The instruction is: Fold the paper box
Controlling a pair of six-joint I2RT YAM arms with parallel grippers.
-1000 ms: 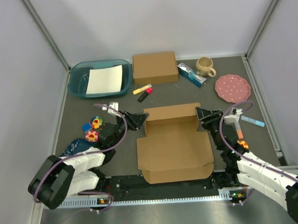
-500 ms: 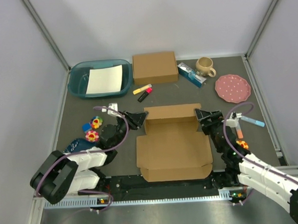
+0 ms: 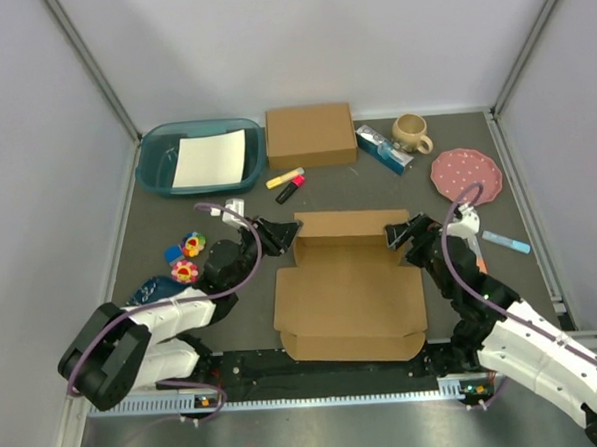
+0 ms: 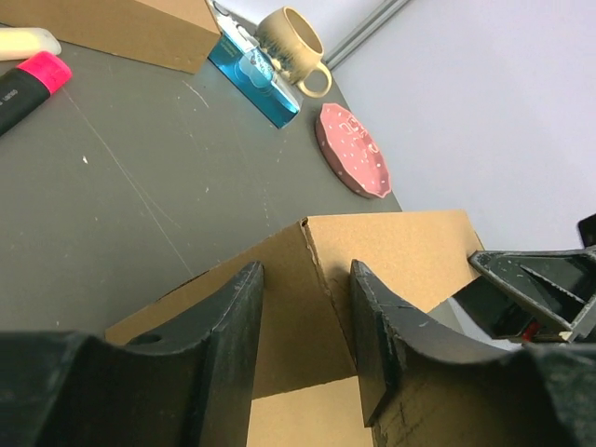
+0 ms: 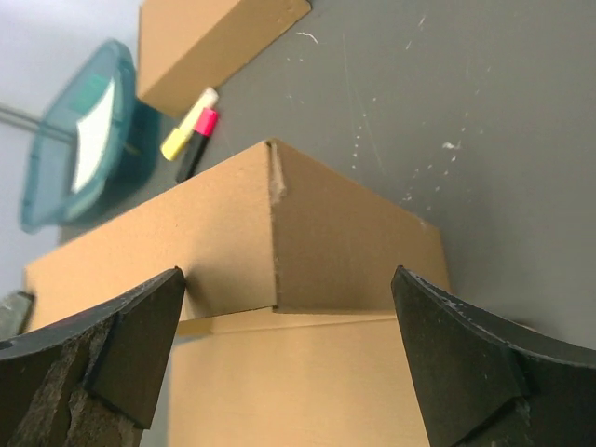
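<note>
The paper box (image 3: 347,296) lies in the middle of the table with its brown base flat and its rear wall (image 3: 349,226) standing upright. My left gripper (image 3: 282,237) is at the wall's left rear corner. In the left wrist view its jaws (image 4: 307,279) stand partly open astride that folded corner (image 4: 312,279), with a gap showing. My right gripper (image 3: 399,236) is at the right rear corner. In the right wrist view it (image 5: 287,279) is wide open, both fingers (image 5: 475,363) well clear of the corner (image 5: 275,233).
At the back stand a teal basin (image 3: 155,166) holding white paper, a smaller brown box (image 3: 310,135), a blue packet (image 3: 383,149) and a mug (image 3: 411,131). Highlighters (image 3: 286,181) lie behind the paper box. A pink plate (image 3: 465,175) and blue pen (image 3: 505,241) are right, small toys (image 3: 185,254) left.
My right gripper has opened wide and moved in toward the right rear corner. The left jaws have narrowed a little. The rear wall's side flaps stand much as before.
</note>
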